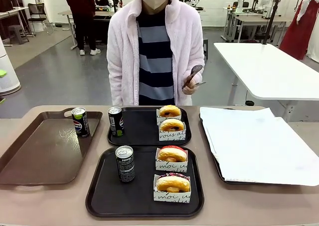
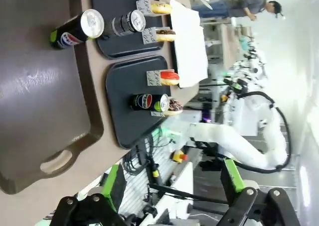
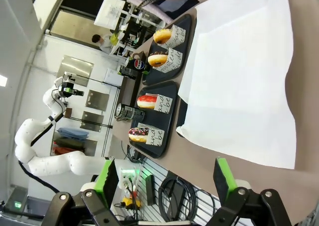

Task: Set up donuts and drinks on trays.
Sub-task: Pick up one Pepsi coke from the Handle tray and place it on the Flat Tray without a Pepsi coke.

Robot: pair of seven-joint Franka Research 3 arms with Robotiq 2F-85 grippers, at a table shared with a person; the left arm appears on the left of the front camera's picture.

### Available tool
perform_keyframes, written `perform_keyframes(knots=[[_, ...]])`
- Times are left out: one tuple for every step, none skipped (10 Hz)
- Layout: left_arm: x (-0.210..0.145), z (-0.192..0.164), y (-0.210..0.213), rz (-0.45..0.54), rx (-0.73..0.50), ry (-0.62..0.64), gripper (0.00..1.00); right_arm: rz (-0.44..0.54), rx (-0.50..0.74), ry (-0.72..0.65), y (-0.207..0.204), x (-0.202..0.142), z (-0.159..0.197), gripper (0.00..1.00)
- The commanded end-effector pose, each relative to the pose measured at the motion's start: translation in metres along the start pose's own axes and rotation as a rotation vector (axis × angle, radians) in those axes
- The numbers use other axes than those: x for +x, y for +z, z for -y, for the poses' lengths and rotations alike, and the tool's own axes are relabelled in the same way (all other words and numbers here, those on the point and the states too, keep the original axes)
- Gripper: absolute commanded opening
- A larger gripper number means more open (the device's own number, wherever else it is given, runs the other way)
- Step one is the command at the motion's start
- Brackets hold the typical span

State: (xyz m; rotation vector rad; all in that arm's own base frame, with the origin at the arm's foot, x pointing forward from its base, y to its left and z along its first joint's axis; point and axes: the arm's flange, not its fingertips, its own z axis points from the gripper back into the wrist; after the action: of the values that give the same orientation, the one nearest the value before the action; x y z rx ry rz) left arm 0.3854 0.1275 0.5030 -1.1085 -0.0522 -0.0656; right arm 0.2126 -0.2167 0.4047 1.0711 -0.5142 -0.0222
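Two black trays lie mid-table. On the near tray (image 1: 104, 196) stand a Pepsi can (image 1: 124, 163) and a red-iced donut (image 1: 172, 154) and a chocolate-iced donut (image 1: 173, 182) in paper sleeves. The far tray (image 1: 142, 129) carries a can with green marks (image 1: 116, 121) and a yellow-iced and a chocolate-topped donut. A third can (image 1: 79, 121) stands on the brown tray (image 1: 40, 151). My left gripper (image 2: 174, 186) is open, high above the table's near left. My right gripper (image 3: 164, 178) is open too, on my side of the paper-lined tray (image 3: 239, 76). Neither holds anything.
A person stands at the far side holding tongs (image 1: 193, 72) in one hand. The paper-lined tray (image 1: 259, 141) takes up the table's right side. The brown tray's handle (image 2: 55, 161) points toward my side.
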Motion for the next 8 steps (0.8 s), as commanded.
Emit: perform_keyframes(knots=[[0.013,-0.032,0.017,0.015,-0.040,-0.025,1.00,0.009,0.013,0.012,-0.002,-0.001,0.000,1.00],[0.008,-0.052,0.025,0.041,-0.074,-0.062,1.00,0.009,0.013,0.012,-0.002,-0.001,0.000,1.00],[0.006,-0.069,0.027,0.050,-0.080,-0.135,1.00,0.009,0.013,0.012,-0.002,-0.001,0.000,1.00],[0.001,-0.084,0.031,0.071,-0.073,-0.136,1.00,0.009,0.013,0.012,-0.002,-0.001,0.000,1.00],[-0.005,-0.094,0.035,0.082,-0.079,-0.149,1.00,0.009,0.013,0.012,-0.002,-0.001,0.000,1.00],[-0.009,-0.101,0.040,0.088,-0.073,-0.152,1.00,0.009,0.013,0.012,-0.002,-0.001,0.000,1.00],[-0.013,-0.106,0.043,0.108,-0.074,-0.145,1.00,0.009,0.013,0.012,-0.002,-0.001,0.000,1.00],[-0.014,-0.108,0.045,0.120,-0.060,-0.130,1.00,0.009,0.013,0.012,-0.002,-0.001,0.000,1.00]])
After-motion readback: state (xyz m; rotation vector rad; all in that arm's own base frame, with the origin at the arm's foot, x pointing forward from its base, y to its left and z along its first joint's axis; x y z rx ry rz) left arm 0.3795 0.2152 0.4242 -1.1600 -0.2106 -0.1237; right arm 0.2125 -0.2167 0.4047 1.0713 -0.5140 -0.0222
